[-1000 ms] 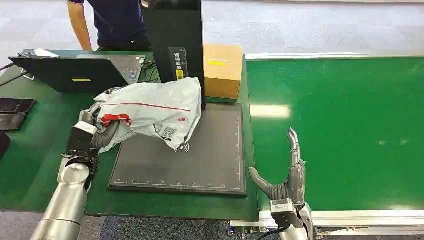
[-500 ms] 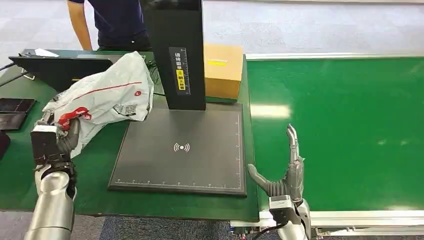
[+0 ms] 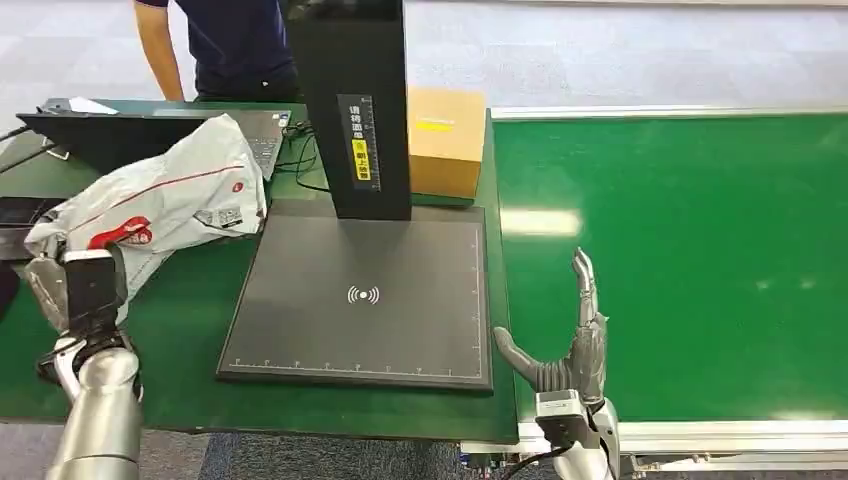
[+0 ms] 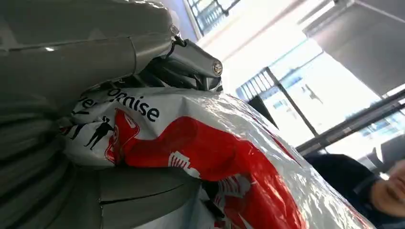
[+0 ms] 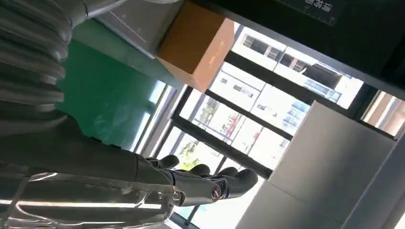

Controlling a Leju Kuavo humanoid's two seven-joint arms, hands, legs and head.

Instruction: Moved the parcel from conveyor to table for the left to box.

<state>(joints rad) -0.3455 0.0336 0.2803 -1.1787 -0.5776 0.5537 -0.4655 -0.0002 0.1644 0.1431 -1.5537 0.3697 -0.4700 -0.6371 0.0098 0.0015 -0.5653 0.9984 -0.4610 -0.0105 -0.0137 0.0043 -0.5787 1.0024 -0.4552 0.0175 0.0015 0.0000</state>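
The parcel (image 3: 165, 205) is a crumpled white plastic mailer with red print and a label. My left hand (image 3: 85, 290) grips its near end and holds it above the left part of the green table (image 3: 190, 300), left of the dark scanner pad (image 3: 365, 300). In the left wrist view the parcel's red and white film (image 4: 200, 152) is pressed against my left hand (image 4: 90, 95). My right hand (image 3: 570, 345) stands upright and open at the near edge of the green conveyor (image 3: 680, 250), fingers (image 5: 210, 183) straight, nothing in it.
A black scanner column (image 3: 350, 105) rises behind the pad, with a cardboard box (image 3: 445, 140) beside it. A laptop (image 3: 130, 135) and cables lie at the table's back left. A person in a dark shirt (image 3: 235, 45) stands behind the table. Dark devices (image 3: 15, 215) lie at the left edge.
My left hand has carried the parcel leftward, off the scanner pad and out over the left side of the table. The right hand has stayed nearly still.
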